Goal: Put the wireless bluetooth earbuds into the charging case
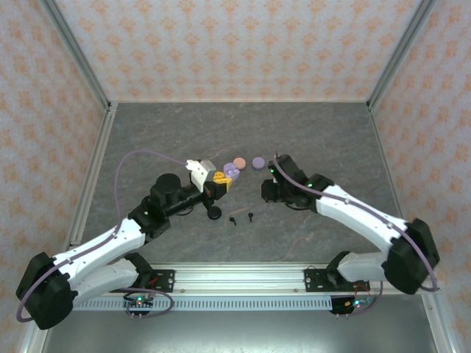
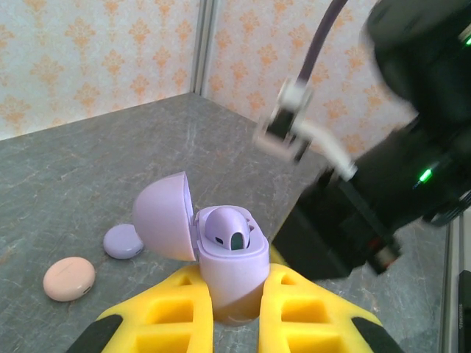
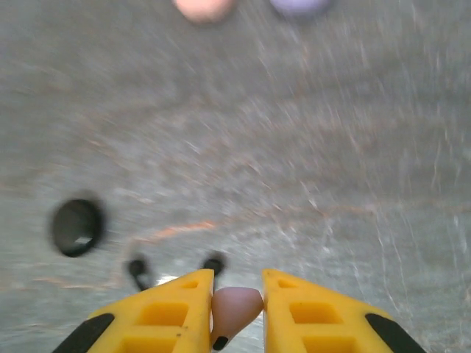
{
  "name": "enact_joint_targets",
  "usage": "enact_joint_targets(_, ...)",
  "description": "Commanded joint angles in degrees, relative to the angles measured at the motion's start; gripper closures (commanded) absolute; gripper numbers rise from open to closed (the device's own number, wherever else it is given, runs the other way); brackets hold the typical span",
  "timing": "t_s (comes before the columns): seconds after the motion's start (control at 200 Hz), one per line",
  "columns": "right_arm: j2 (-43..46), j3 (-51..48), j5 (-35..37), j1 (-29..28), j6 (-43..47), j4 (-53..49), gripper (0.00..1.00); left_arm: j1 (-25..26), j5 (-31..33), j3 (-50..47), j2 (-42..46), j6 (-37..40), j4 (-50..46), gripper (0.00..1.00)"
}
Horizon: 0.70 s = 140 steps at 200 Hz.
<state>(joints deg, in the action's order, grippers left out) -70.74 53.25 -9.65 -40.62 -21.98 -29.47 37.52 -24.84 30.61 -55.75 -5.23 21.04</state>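
Left wrist view centres on the lilac charging case (image 2: 234, 268), upright, with its lid hinged back toward 10 o'clock. A lilac earbud (image 2: 227, 229) sits in one well. The left claw (image 2: 237, 301) is clamped on the case's lower body, with a yellow finger (image 2: 176, 316) on each side. At 9 o'clock of it, a closed lilac case (image 2: 123, 241) and a closed pink case (image 2: 68, 278) lie near each other on the bench (image 2: 88, 169), not touching. The right arm (image 2: 368, 206) crowds in at 3 o'clock, close to the held case.

Right wrist view, blurred, shows the right claw (image 3: 237, 307) pinched shut on a pale pinkish earbud (image 3: 237, 300). Two black earbuds (image 3: 137, 268) lie on the bench at 11 o'clock of it, and a black round case (image 3: 76, 226) lies at 10 o'clock.

From the top external view, the left claw (image 1: 224, 179) and right claw (image 1: 268, 187) face each other mid-bench with a small gap between them. The black earbuds lie at 6 o'clock of that gap. Bare grey bench runs wide toward the back wall (image 1: 243, 51) at 12 o'clock and out to both side rails, and everything sits well clear of the edges.
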Motion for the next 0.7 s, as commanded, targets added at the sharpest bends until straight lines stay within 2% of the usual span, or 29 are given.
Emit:
enact_joint_targets(0.0, 5.43, 3.93, -0.09, -0.27, 3.33, 3.49, 0.78, 0.36, -2.06, 1.53, -1.08, -1.17, 3.72, 1.00)
enact_joint_targets(0.245, 8.37, 11.12, -6.53, -0.41, 7.38, 8.49, 0.78, 0.36, -5.21, 3.35, -4.17, -2.22, 5.68, 1.00)
enact_joint_targets(0.696, 3.18, 12.07, -8.15, -1.92, 7.56, 10.91, 0.79, 0.47, -5.68, 4.26, -5.55, -2.45, 5.64, 1.00)
